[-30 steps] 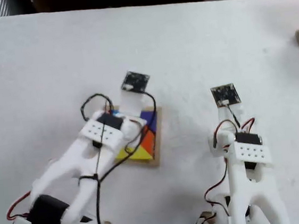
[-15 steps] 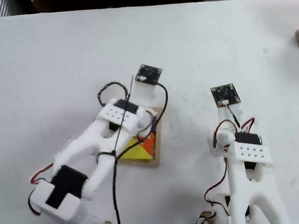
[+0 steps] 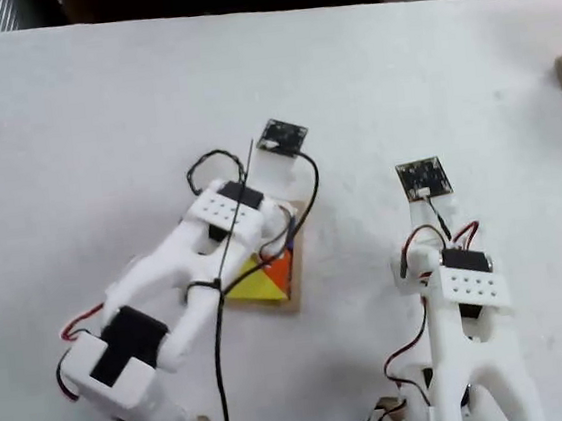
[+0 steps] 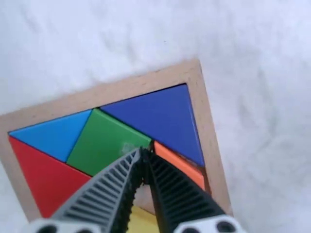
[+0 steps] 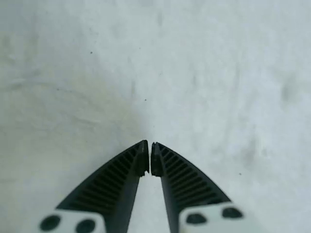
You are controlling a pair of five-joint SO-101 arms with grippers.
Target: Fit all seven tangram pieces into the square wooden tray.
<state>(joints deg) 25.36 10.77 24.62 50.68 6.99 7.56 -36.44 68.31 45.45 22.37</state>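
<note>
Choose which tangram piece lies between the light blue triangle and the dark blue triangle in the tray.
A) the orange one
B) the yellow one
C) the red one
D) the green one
D: in the left wrist view the green piece touches the light blue triangle on one side and the dark blue triangle on the other, inside the wooden tray.

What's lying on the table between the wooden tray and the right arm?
Nothing. In the high view the stretch between the wooden tray and the right arm is bare white table.
</note>
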